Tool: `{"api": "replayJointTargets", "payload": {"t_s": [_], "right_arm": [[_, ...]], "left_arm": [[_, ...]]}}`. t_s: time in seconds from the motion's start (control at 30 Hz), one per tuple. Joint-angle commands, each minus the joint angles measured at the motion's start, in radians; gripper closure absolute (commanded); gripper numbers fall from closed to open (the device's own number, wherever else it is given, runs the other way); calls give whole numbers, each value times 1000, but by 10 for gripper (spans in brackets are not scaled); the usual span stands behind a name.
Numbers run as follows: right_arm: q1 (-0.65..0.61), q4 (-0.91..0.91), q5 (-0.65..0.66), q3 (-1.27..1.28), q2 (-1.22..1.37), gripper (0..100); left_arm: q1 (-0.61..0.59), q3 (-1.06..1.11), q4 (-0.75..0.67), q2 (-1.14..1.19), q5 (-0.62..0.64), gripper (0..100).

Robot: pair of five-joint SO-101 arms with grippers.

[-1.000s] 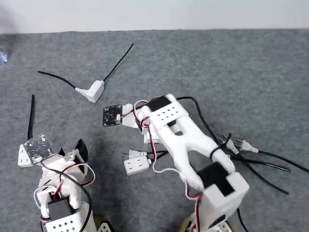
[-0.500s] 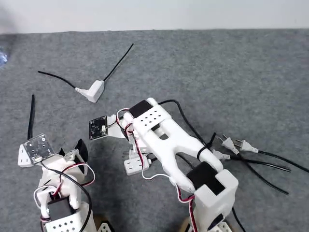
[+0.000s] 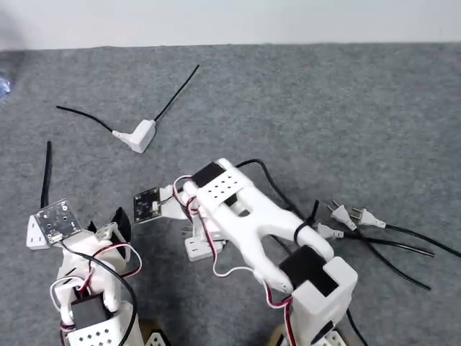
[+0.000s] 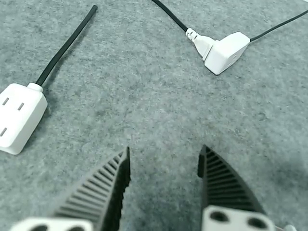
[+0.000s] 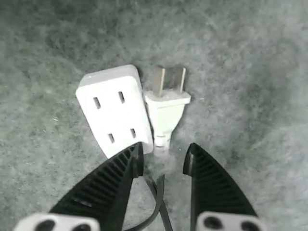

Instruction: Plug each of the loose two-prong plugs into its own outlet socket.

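Plug lay at near centre of carpet, touching outlet block | right hand narrowly parted, empty, above its cord end | left hand wide, empty | advised: pinch plug body squarely, prongs kept level.

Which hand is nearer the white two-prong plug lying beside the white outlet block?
Right. The right hand hangs open just above the cord end of the white two-prong plug. The left hand sits apart to the side, over bare grey carpet.
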Motion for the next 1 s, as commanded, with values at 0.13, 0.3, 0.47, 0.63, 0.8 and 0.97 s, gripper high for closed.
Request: {"api": "replayJointTargets", "payload": {"t_s": [0.13,0.3,0.47,0.63,0.8,0.97], "right_arm": [[120,-7,58,17,-2,855],[111,-53,58,38,-4,913],[110,-136,58,61,-5,996],[111,-148,81,63,-2,991],[128,-125,92,2,-27,991],[128,4,95,-158,-67,991]], "left_arm": [[-5,-10,3,-12,-9,783],[-5,-10,3,-12,-9,783],[-5,-10,3,-12,-9,783],[-5,-10,3,-12,-9,783],[-5,-10,3,-12,-9,783],[-5,-10,3,-12,-9,783]]}}
